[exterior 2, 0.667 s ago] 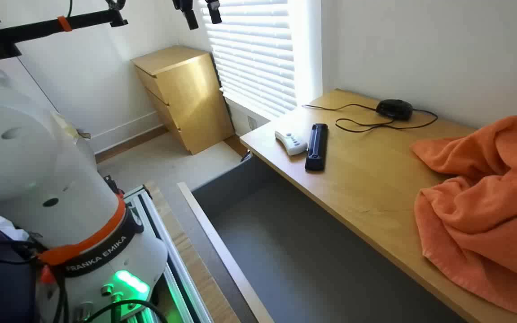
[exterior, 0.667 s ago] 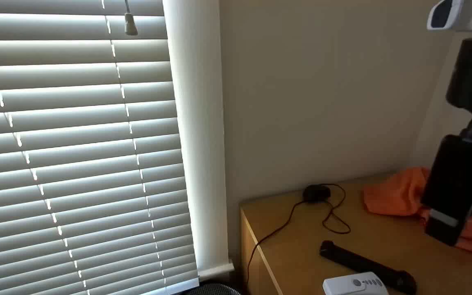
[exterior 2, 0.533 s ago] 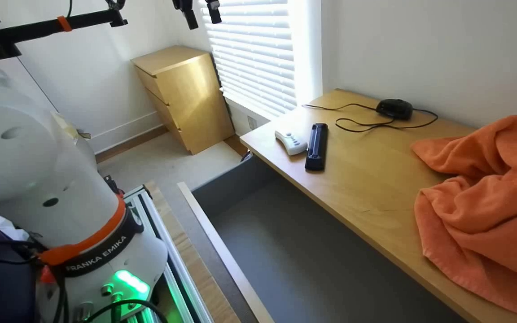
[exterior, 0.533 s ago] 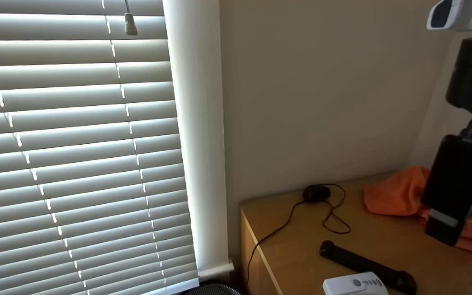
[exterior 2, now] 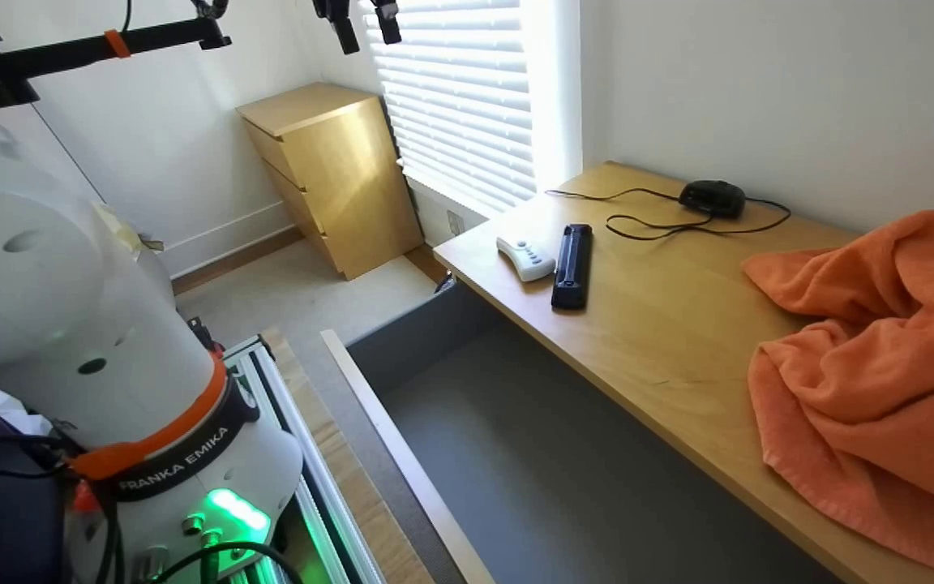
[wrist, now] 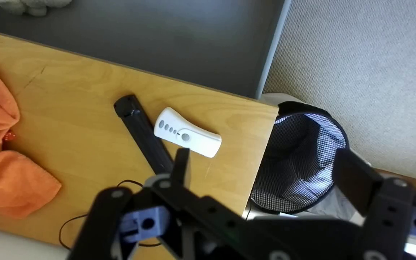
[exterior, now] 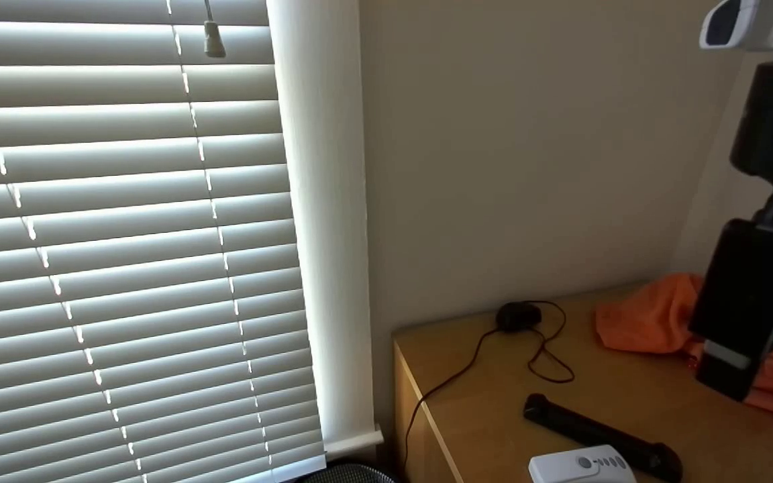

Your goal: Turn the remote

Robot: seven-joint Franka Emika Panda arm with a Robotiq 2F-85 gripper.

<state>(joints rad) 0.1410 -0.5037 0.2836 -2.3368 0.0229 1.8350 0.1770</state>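
Note:
The remote is a small white flat box with grey buttons lying flat on the wooden dresser top, beside a long black bar. The remote also shows in an exterior view (exterior: 591,433), in front of the black bar. In the wrist view the remote (wrist: 141,131) lies slanted, and the black bar's lower end is hidden by a finger. My gripper (wrist: 267,166) is open and empty, its fingers wide apart. It is high above and away from the remote, near the top of an exterior view (exterior 2: 369,36).
An orange cloth (exterior 2: 880,349) lies on the dresser top. A black round object (exterior 2: 712,199) with a thin cable is near the wall. An open grey drawer (exterior 2: 532,454) extends in front of the dresser. A mesh basket (wrist: 294,162) stands beside the dresser's end, below the window blinds (exterior: 125,268).

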